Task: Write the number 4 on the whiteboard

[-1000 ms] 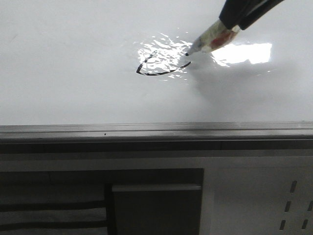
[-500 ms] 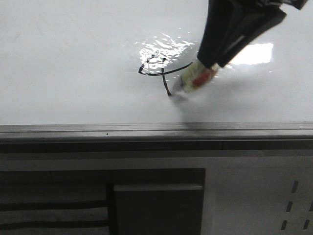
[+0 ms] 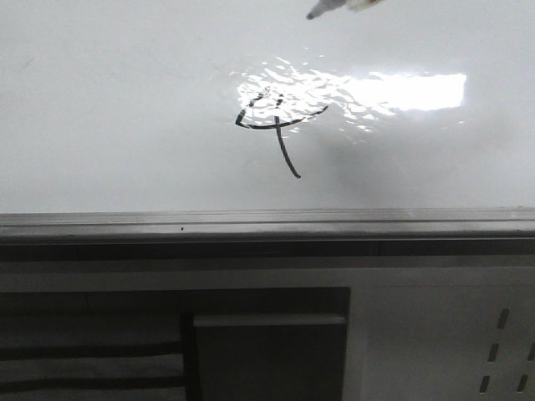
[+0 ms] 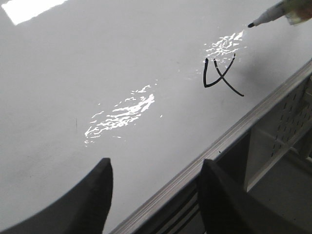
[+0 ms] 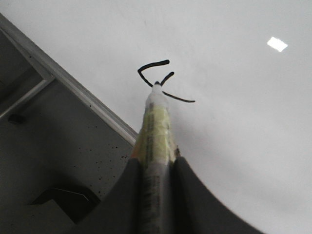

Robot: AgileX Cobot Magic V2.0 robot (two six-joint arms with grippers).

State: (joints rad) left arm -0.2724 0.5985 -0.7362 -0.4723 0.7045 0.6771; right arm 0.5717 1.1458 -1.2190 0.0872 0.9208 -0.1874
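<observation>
The number 4 (image 3: 276, 125) stands in thin black strokes on the glossy whiteboard (image 3: 100, 109), an angular loop crossed by a long slanted downstroke; it also shows as the number 4 (image 4: 220, 78) and number 4 (image 5: 158, 80). My right gripper (image 5: 156, 163) is shut on a marker (image 5: 156, 131) whose tip hangs above the board, clear of the strokes. In the front view only the marker tip (image 3: 322, 10) shows at the top edge. My left gripper (image 4: 155, 168) stands open and empty over the whiteboard (image 4: 73, 73) near its edge rail.
A grey metal edge rail (image 3: 267, 224) runs along the board's near side. Below it are a dark recess (image 3: 267, 351) and a grey panel with slot holes (image 3: 493, 351).
The marker drew the long downstroke through the loop, then lifted off the board and moved up and away. The right gripper has left the front view.
</observation>
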